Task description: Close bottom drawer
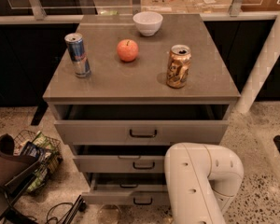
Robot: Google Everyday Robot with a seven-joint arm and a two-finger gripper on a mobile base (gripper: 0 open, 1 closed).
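The grey cabinet (140,85) has three drawers, all pulled out a little. The bottom drawer (116,197) sticks out furthest at floor level, and its small black bar handle (142,201) faces me. Above it are the middle drawer front (112,164) and the wide top drawer front (98,132). My white arm (200,181) fills the lower right, just right of the bottom drawer's front, and covers that drawer's right end. The gripper is out of view, somewhere past the arm link.
On the cabinet top stand a blue can (78,55), an orange apple (128,50), a white bowl (148,22) and a brown can (178,66). A wire basket (35,157) and cables lie on the floor at left. A white post (266,55) slants at right.
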